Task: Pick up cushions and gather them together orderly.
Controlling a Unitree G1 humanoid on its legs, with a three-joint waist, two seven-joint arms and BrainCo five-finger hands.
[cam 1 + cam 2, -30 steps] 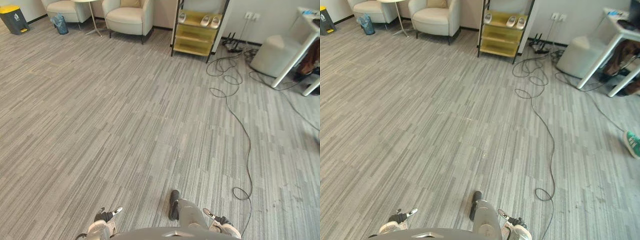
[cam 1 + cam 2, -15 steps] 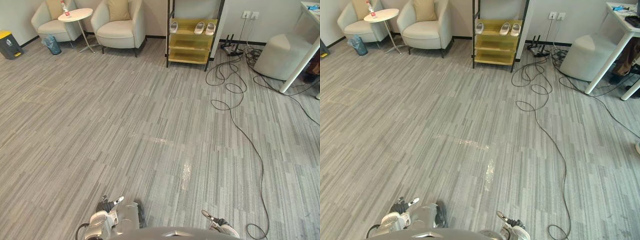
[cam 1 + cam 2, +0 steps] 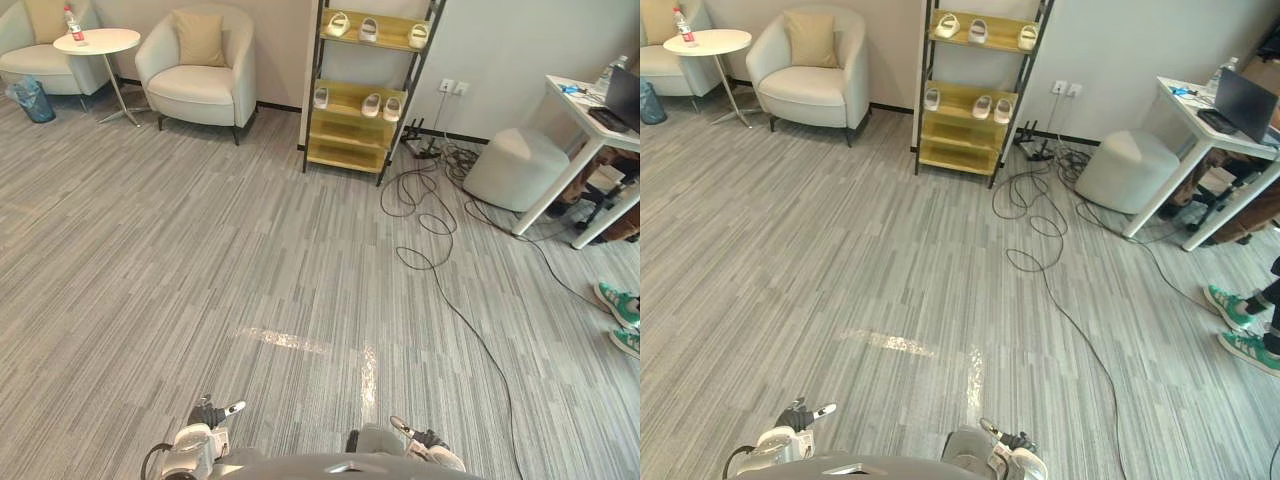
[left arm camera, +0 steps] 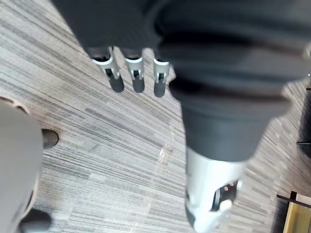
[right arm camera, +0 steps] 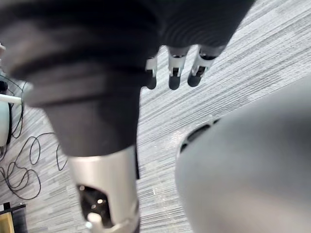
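**Cushion on Armchair, Hands Empty**

Left hand (image 4: 136, 77) and right hand (image 5: 175, 73) hang relaxed, grasping nothing, well short of the armchair (image 3: 200, 75). One cushion (image 3: 200, 38) leans upright against the armchair's backrest. Judgement: approach stage; closing on the armchair precedes any grasp.
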